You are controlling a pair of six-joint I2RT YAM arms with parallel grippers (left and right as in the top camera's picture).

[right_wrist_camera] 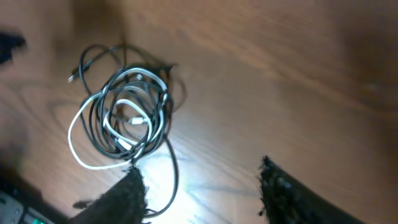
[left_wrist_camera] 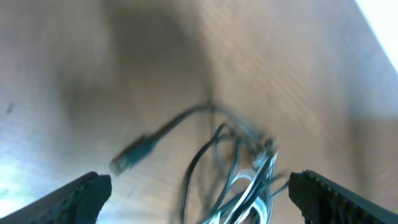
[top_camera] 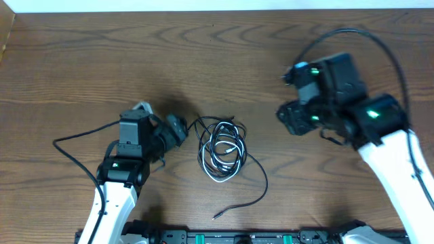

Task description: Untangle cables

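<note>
The left gripper stood with its jaws spread wide and nothing between them. Only the dark tips of its fingers showed, at the bottom corners of a heavily blurred left wrist view. Just ahead of it lay one small plug, smeared beyond telling its type, with part of the cables running off the lower edge.

The right gripper also had its jaws apart and empty, over bare wood, with both fingertips cut by the bottom of the frame. From overhead its tips were hidden under the arm's own black body.

The cables lay in one loose coil at the middle of the bench, just right of the left gripper; whether they touched could not be made out. A white cable looped through the black ones, and how they crossed was too fine to follow. One black strand trailed toward the near edge, ending in a tiny tip.

The bench was brown wood grain, with a pale strip beyond its far edge and a dark rail half cut off at the near side
</note>
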